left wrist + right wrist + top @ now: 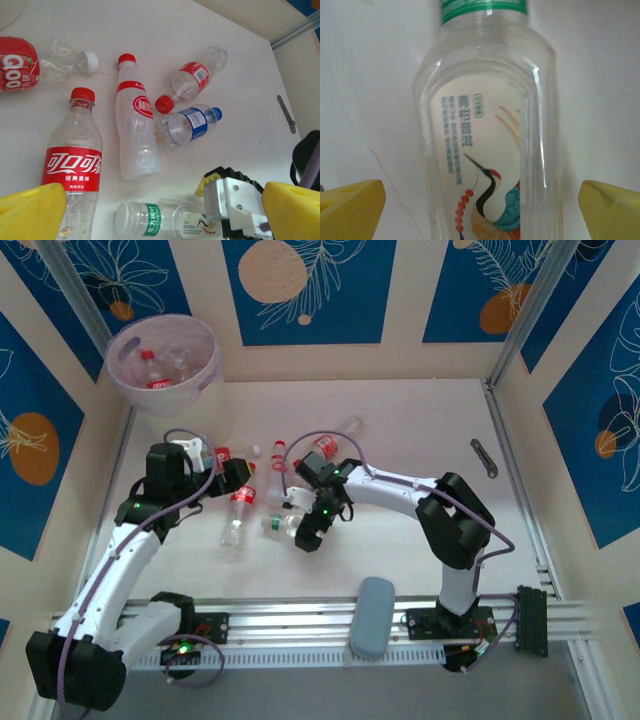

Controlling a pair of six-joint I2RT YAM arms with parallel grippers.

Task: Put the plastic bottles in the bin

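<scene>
Several plastic bottles lie in a cluster mid-table. A clear bottle with a green neck band and crane label (485, 125) lies between the fingers of my right gripper (480, 200), which is open with a gap on each side. From above, that gripper (305, 532) sits over this bottle (278, 525). My left gripper (165, 195) is open above the cluster, holding nothing, its yellow fingers (30, 210) wide apart. Below it lie a Coca-Cola bottle (72, 160), a tall red-capped bottle (135, 125), a blue-labelled bottle (192, 125) and the green-banded one (150, 217). The bin (160, 360) stands far left with bottles inside.
A grey-blue pad (372, 615) rests on the front rail between the arm bases. A small dark tool (484, 457) lies at the right. One clear bottle (350, 425) lies at the back of the cluster. A red Qoo bottle (20, 62) lies at the left.
</scene>
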